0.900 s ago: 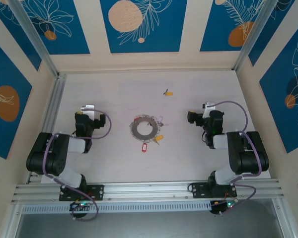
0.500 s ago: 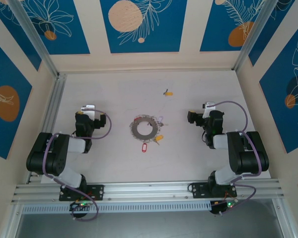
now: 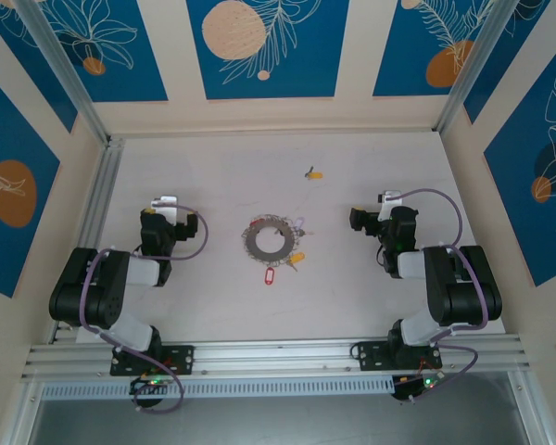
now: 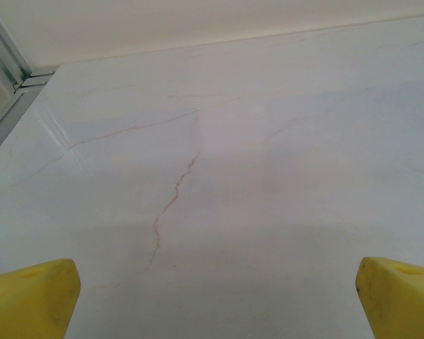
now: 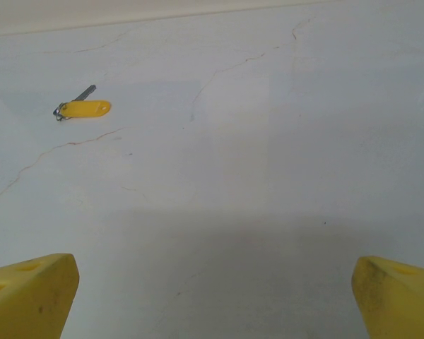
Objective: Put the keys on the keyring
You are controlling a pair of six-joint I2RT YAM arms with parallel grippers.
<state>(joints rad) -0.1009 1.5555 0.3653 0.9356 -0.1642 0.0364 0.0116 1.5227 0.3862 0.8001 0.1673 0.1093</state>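
Note:
The keyring (image 3: pixel 268 241), a flat grey metal ring with a fringed rim, lies mid-table. Beside it lie keys: a red-tagged key (image 3: pixel 269 276) below, a yellow-tagged key (image 3: pixel 296 258) at its lower right, a purple-tagged one (image 3: pixel 299 223) at its upper right. Another yellow-tagged key (image 3: pixel 313 172) lies apart toward the back, also seen in the right wrist view (image 5: pixel 83 108). My left gripper (image 3: pixel 164 206) stands left of the ring, open (image 4: pixel 215 296), with bare table between its yellow fingertips (image 4: pixel 32 296). My right gripper (image 3: pixel 380 209) stands right of the ring, open and empty (image 5: pixel 213 296).
The pale table (image 3: pixel 213 306) is walled at the back and sides. An aluminium rail (image 3: pixel 97 199) runs along its left edge and another (image 3: pixel 278 354) along the near edge, where both arm bases are bolted.

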